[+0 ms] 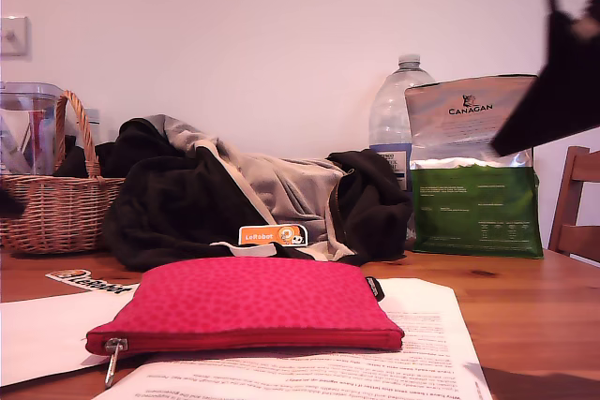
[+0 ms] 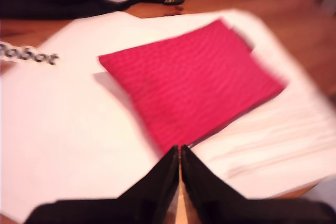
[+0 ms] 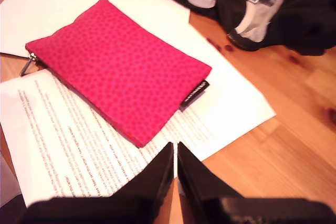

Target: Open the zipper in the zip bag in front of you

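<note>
Currently approach step: zip bag (image 1: pixel 246 304) flat on papers (image 3: pixel 79 145), zipper (image 1: pixel 253 339) closed w/ slider (image 1: pixel 114 346) at 8 o'clock in exterior view; my first gripper (image 2: pixel 180 153) & my second gripper (image 3: pixel 175 148) both pinched closed, empty, above bag; next needs jaws opened, one pinning fabric, other taking pull tab.

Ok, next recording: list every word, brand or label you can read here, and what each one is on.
"CANAGAN": silver top of the green-and-silver bag.
"LeRobot": orange badge on the dark clothing pile.
"LeRobot", partly cut off: black-lettered sticker on the table.
Printed sheets under the zip bag: text too small to read.
Black side tag on the zip bag: lettering unreadable.
Water bottle label: unreadable.
</note>
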Tool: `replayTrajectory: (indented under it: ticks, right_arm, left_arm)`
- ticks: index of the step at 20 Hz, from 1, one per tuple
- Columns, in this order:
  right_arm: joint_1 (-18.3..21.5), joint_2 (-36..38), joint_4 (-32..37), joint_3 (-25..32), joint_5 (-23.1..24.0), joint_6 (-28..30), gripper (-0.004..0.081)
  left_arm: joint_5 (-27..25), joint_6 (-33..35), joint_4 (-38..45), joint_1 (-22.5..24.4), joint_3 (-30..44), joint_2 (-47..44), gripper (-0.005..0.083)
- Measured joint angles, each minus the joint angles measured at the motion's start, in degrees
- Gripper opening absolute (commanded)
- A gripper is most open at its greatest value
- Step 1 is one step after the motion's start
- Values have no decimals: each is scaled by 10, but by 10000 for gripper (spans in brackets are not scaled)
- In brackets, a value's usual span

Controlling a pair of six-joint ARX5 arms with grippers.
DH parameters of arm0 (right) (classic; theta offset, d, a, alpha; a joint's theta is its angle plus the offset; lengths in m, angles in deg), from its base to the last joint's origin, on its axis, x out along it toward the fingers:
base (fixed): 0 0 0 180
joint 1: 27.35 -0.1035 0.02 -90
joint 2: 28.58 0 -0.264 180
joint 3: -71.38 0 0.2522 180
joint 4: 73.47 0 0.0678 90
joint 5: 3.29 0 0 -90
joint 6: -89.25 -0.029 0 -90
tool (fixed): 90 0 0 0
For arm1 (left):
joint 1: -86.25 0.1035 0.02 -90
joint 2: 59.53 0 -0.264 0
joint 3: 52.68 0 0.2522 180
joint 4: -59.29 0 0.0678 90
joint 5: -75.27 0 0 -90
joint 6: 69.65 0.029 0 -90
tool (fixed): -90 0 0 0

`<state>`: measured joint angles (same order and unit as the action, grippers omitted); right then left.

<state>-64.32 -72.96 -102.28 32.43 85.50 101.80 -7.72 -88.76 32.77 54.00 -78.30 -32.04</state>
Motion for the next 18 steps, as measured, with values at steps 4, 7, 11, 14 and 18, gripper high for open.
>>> replayTrajectory:
  ticks: [4, 7, 11, 14, 18]
  right_arm:
    - [-14, -55, 18, -1, -1, 26, -13]
    - [-14, -57, 30, -1, -2, 26, -13]
    - [-14, -57, 35, -1, -2, 35, -13]
    - [-14, -57, 43, -1, -1, 39, -13]
    - [-14, -57, 50, -1, -1, 39, -13]
  left_arm:
    - [48, -104, -3, 5, -46, 84, 122]
    - [77, -142, -5, 23, -52, 164, 134]
    - [136, -181, 7, 73, -70, 242, 276]
    - [181, -183, 22, 111, -80, 281, 280]
    - [231, -190, 64, 131, -80, 343, 280]
